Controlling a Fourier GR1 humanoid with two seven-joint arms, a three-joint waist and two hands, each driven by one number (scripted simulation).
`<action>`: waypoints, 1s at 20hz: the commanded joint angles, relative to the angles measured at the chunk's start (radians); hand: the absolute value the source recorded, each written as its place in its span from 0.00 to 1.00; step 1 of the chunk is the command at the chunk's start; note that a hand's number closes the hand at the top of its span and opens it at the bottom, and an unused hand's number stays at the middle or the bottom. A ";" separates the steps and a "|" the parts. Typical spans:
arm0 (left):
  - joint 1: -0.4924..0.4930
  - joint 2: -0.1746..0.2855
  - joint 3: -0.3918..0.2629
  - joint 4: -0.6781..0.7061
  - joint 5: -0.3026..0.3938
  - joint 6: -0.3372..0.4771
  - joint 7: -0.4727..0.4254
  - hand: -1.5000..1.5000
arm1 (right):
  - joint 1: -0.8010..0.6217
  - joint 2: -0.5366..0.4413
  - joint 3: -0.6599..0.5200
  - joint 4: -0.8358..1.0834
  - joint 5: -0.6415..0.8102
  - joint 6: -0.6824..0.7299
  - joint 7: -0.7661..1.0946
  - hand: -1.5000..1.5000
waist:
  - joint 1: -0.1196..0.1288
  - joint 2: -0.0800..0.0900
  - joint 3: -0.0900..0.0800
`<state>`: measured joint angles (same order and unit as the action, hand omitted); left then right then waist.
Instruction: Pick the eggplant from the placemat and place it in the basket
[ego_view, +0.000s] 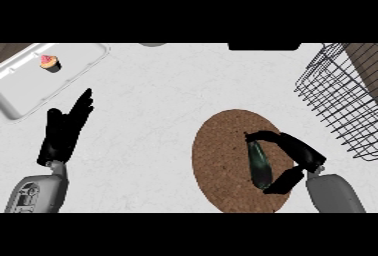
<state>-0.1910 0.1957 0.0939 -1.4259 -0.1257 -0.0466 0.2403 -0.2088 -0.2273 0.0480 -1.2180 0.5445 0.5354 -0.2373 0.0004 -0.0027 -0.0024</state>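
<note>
The robot's right hand (306, 157) is curled round the dark, glossy, elongated eggplant (258, 162). Its fingers arch over the far end and its thumb closes in near the end closest to the robot, so the hand is grasping it along its length. The eggplant sits just to the left of the palm. Its long axis runs almost straight away from the robot, tilted only slightly. It appears to rest on the round brown cork-like placemat (221, 150), on the right half of that mat; whether it has lifted clear at all cannot be told from this view.

The black wire basket (336, 100) stands farther off and to the right of the right hand, well apart from the mat's edge. Nothing shows inside it. In my judgement the coming move is a lift, then a carry away from the robot and to the right. The right hand is plainly the nearer one for that.

The left hand (65, 130) rests open at the view's left, fingers straight, far from the mat on the white speckled counter (162, 110). Beyond it, in the far left corner, a white rectangular tray (29, 85) holds a small pink-topped cupcake (50, 62).
</note>
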 joint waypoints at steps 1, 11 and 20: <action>0.033 -0.017 -0.027 -0.053 -0.031 0.017 0.011 0.50 | -0.058 -0.006 0.034 0.096 0.096 -0.101 -0.093 1.00 | 0.007 0.003 0.003; 0.005 0.001 0.010 -0.001 -0.010 -0.007 -0.006 0.50 | 0.046 -0.033 0.148 -0.081 0.305 -0.261 -0.061 1.00 | -0.005 -0.001 0.002; -0.027 -0.021 0.006 0.073 -0.029 0.017 -0.023 0.50 | 0.049 -0.074 0.372 -0.332 0.700 -0.332 0.226 1.00 | -0.016 0.000 0.001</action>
<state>-0.2023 0.1923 0.1065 -1.4037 -0.1368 -0.0489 0.2374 -0.1924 -0.2951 0.3473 -1.4497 1.1239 0.2264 -0.0990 -0.0083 -0.0131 -0.0079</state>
